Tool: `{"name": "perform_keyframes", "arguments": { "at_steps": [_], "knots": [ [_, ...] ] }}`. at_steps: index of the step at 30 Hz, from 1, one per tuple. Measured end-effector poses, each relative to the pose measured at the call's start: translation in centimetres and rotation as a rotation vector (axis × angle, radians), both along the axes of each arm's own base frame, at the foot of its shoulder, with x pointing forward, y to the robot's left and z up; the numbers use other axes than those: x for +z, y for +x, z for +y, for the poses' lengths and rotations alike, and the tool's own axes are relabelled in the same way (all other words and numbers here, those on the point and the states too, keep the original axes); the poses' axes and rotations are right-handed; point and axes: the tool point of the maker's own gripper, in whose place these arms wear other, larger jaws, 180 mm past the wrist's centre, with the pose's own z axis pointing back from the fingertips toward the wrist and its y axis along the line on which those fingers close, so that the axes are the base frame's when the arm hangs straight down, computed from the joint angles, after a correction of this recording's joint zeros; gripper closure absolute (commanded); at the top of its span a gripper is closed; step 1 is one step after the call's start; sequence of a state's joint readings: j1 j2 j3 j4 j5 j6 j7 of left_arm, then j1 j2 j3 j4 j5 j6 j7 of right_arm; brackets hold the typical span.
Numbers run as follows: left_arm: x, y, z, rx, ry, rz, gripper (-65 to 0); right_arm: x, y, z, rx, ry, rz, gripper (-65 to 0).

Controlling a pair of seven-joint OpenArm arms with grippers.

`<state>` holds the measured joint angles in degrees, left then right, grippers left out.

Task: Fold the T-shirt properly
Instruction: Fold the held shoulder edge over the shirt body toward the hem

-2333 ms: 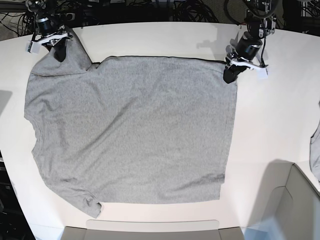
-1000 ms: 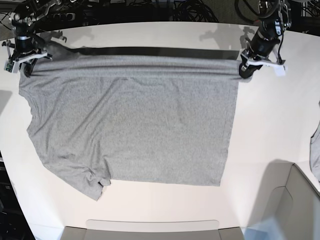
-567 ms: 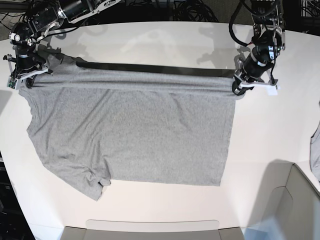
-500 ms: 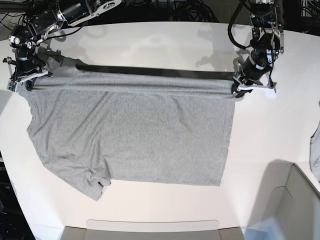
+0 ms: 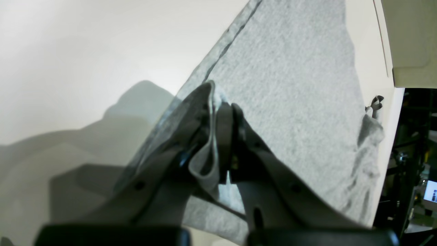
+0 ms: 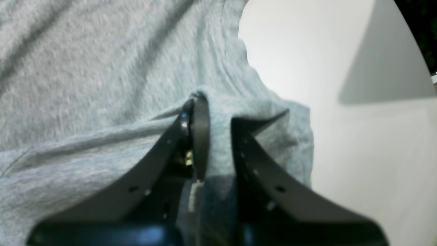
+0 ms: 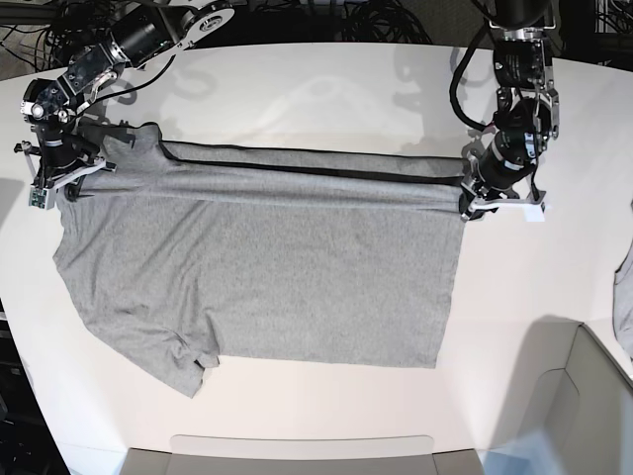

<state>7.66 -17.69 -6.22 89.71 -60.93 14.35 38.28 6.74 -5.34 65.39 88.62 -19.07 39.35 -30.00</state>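
The plain heather-grey T-shirt (image 7: 267, 267) lies spread on the white table (image 7: 326, 79). Its far edge is lifted and drawn taut as a band between my two grippers, folding over the body. My left gripper (image 7: 473, 203), on the base view's right, is shut on that edge's corner. In the left wrist view the gripper (image 5: 220, 102) pinches a fold of the T-shirt (image 5: 290, 85). My right gripper (image 7: 61, 178), on the base view's left, is shut on the sleeve end. In the right wrist view the gripper (image 6: 216, 111) clamps bunched cloth of the T-shirt (image 6: 102, 68).
A grey bin (image 7: 584, 416) stands at the front right corner. Another grey garment (image 7: 624, 307) hangs at the right edge. A flat tray edge (image 7: 297, 450) runs along the front. Cables lie behind the table's far edge.
Both grippers have moved toward the front of the table with the shirt's far edge, so the folded band now lies further over the body.
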Motion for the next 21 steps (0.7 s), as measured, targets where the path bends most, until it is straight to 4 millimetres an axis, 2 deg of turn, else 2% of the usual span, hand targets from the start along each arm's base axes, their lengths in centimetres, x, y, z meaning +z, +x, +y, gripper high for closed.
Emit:
{"name": "perform_keyframes", "arguments": {
  "at_steps": [3,8,15,21],
  "knots": [
    [-0.5,0.7,0.1,0.006,-0.005,0.011,0.0,0.1,1.3,0.7,0.048,-0.002,-0.006,0.0],
    [-1.1,2.4,-0.9,-0.021,-0.003,0.021,0.0,-0.8,2.3,1.5,0.099,0.006,0.024,0.0],
    [-0.4,3.3,-0.9,-0.02,-0.001,-0.001,0.0,-0.2,3.7,2.3,0.146,-0.007,0.013,0.0],
    [-0.2,5.4,-0.4,-0.001,-0.013,-0.009,0.0,0.6,5.5,2.1,0.154,0.002,-0.018,0.0]
  ]
}}
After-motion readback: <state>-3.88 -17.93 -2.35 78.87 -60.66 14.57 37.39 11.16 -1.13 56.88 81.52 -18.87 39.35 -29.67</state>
